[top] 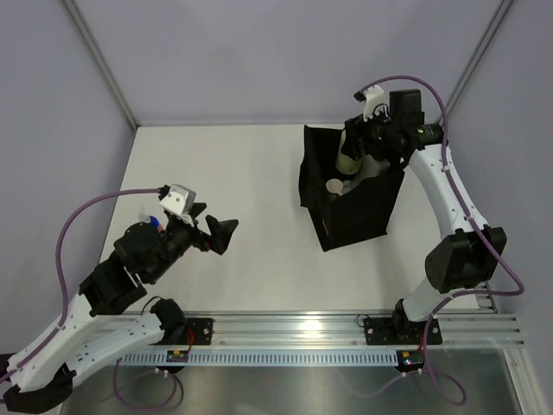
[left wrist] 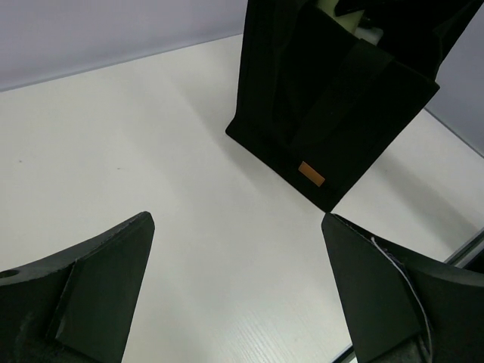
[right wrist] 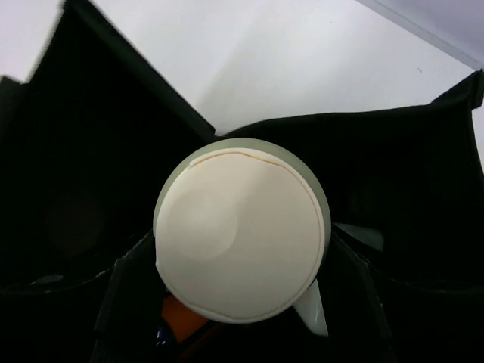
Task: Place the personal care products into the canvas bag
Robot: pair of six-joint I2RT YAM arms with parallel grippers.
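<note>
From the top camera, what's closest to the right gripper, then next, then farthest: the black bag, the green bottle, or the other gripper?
1. olive-green bottle, held between the right gripper fingers.
2. canvas bag, just underneath.
3. left gripper, far off on the left side.

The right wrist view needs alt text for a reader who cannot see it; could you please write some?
An olive-green bottle, seen end-on with its round cream face filling the centre, sits gripped in the right end effector above the open black canvas bag. An orange bottle shows inside the bag.
</note>
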